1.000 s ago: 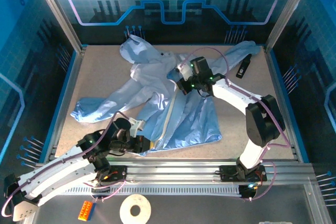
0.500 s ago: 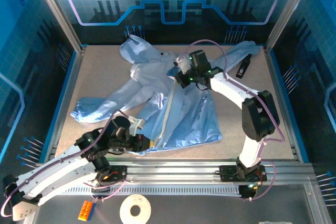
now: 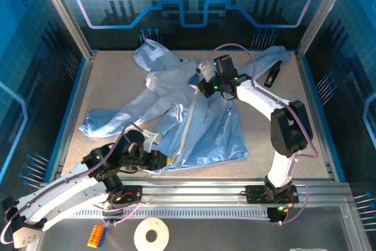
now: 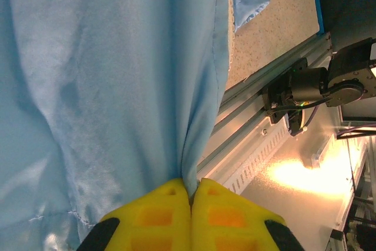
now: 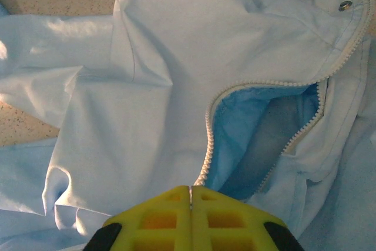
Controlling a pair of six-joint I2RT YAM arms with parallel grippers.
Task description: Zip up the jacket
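Yellow left gripper (image 4: 191,189) pinches the jacket (image 4: 106,86) hem; right gripper (image 5: 190,190) clamps its part-open zipper (image 5: 206,139).

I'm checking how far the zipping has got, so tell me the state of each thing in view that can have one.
jacket: spread out flat, front up, not fully zipped.
zipper: open at the collar end, its two rows of teeth parted.
left hand: shut, pinching a fold of the jacket at its near hem.
right hand: shut where the two rows of teeth meet; what it pinches is hidden.
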